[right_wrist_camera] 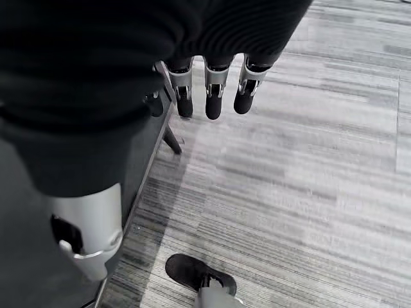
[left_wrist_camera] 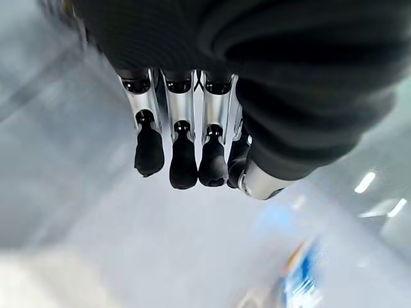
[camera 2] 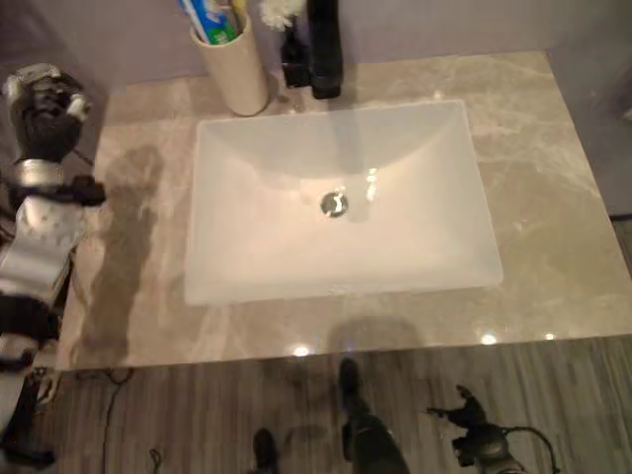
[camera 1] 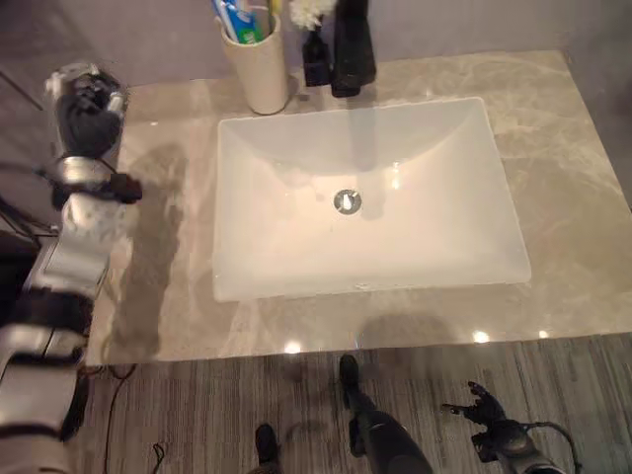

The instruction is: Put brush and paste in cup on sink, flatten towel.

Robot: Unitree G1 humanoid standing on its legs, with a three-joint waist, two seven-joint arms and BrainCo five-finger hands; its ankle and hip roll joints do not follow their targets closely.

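A cream cup (camera 1: 259, 69) stands on the counter at the back left corner of the white sink (camera 1: 444, 158). A blue and green toothpaste tube (camera 1: 240, 20) sticks out of it, with a pale brush handle (camera 1: 274, 12) beside it. My left hand (camera 1: 87, 109) hangs raised over the counter's far left edge, well left of the cup; in its wrist view the fingers (left_wrist_camera: 183, 160) are relaxed and hold nothing. My right hand (camera 1: 486, 407) hangs low over the floor in front of the counter, its fingers (right_wrist_camera: 215, 96) straight and empty.
A black faucet (camera 1: 352, 49) and a small dark vase of white flowers (camera 1: 314, 49) stand behind the basin. The drain (camera 1: 347, 201) sits mid-basin. Beige marble counter (camera 1: 573, 197) surrounds the sink; grey plank floor (right_wrist_camera: 308, 192) lies in front.
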